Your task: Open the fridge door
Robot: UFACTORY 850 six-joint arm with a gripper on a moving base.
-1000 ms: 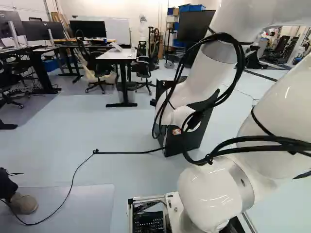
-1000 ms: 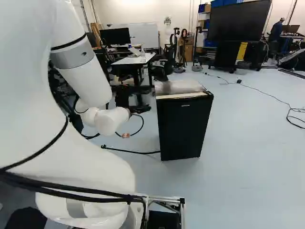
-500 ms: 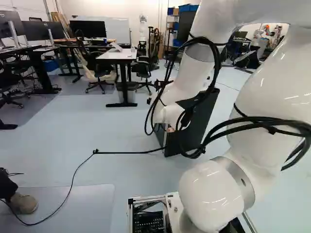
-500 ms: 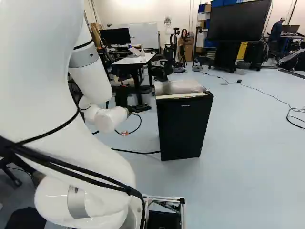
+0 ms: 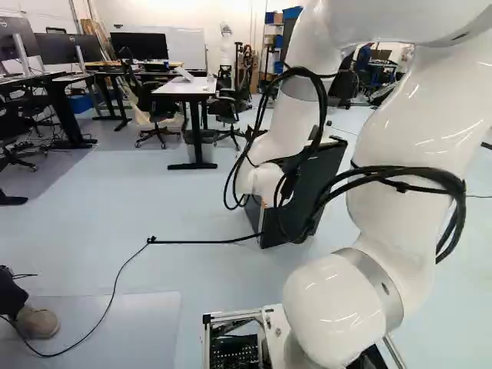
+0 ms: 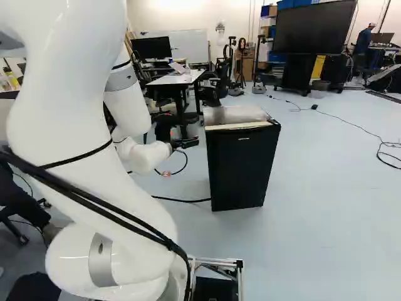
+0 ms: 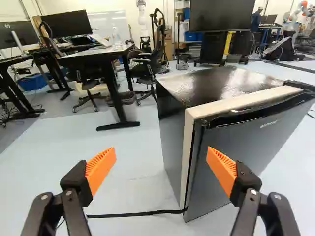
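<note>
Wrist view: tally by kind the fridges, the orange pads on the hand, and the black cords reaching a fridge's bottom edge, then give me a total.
Fridge: 1
Orange pads on the hand: 2
Black cord reaching the fridge's bottom edge: 1
Total: 4

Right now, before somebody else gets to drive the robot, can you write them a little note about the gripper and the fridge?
Gripper: open, nothing held; jaws apart, near the fridge's front corner.
Fridge: standing on the floor, ahead of the gripper.
Door: looks shut, with a dark recess along its top edge.
Done: the arm is up close to the fridge.
Left: get a hold on the door, maybe at that recess, and pull it open.
</note>
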